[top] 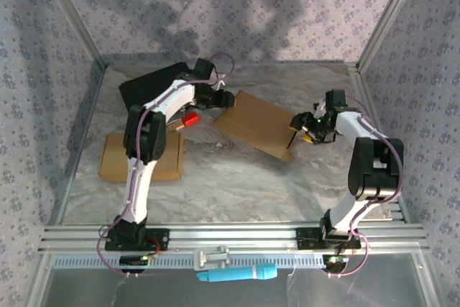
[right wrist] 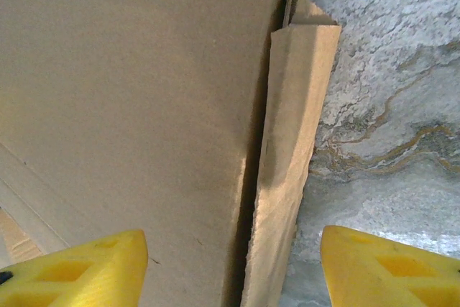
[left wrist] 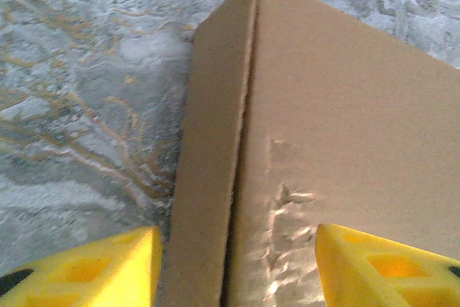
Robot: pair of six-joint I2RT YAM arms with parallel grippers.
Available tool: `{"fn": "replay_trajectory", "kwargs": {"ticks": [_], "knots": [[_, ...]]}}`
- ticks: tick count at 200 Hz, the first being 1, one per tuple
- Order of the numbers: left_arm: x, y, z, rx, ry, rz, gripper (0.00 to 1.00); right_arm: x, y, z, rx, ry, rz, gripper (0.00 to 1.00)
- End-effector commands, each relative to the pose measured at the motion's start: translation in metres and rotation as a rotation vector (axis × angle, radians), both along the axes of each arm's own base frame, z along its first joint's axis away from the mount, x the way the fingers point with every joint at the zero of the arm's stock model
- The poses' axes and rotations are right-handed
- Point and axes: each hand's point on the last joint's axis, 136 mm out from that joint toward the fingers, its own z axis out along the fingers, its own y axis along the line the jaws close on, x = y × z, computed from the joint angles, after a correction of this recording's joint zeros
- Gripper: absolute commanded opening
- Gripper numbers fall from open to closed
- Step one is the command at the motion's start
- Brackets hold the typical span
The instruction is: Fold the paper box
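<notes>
Paper box (top: 253, 124) lies near the middle of the marbled table (top: 215, 177), partly folded, one long wall raised along its near edge. Left gripper (top: 221, 98) is at the box's left end; right gripper (top: 297, 124) is at its right end.

Left wrist view: the left gripper (left wrist: 237, 231) stands open, yellow fingers (left wrist: 93, 271) well apart, straddling a folded corner of the box (left wrist: 345, 134). A narrow side flap (left wrist: 212, 141) stands at an angle to the broad panel. The cardboard surface is torn and scuffed between the fingers. Contact between fingers and cardboard cannot be confirmed.

Right wrist view: the right gripper (right wrist: 233, 234) is likewise open and wide. A narrow folded flap (right wrist: 291, 149) and part of the broad panel (right wrist: 129, 106) lie between its fingers (right wrist: 381, 267); the right-hand finger is clear of the cardboard, over bare table.

Also noted: a second flat cardboard piece (top: 115, 157) beneath the left arm, a black object (top: 151, 83) at the far left, a small red item (top: 191, 120) just beside the left arm
</notes>
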Motion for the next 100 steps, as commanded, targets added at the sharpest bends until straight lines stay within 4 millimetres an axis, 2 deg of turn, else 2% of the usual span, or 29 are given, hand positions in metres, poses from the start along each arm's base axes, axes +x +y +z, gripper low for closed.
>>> {"fn": "replay_trajectory", "kwargs": {"ticks": [1, 43, 86, 100], "knots": [[-0.011, -0.008, -0.003, -0.029, 0.017, -0.039, 0.56, -0.002, -0.002, -0.012, 0.024, 0.030, 0.011, 0.66], [-0.035, -0.006, -0.017, -0.033, 0.089, -0.027, 0.50, 0.004, -0.014, -0.021, 0.026, 0.048, 0.022, 0.66], [-0.054, 0.001, -0.005, -0.036, 0.063, 0.002, 0.45, 0.010, -0.022, -0.020, 0.044, 0.000, 0.035, 0.67], [-0.061, 0.004, -0.007, -0.042, 0.076, 0.012, 0.42, 0.011, -0.021, -0.022, 0.058, -0.012, 0.045, 0.67]]}}
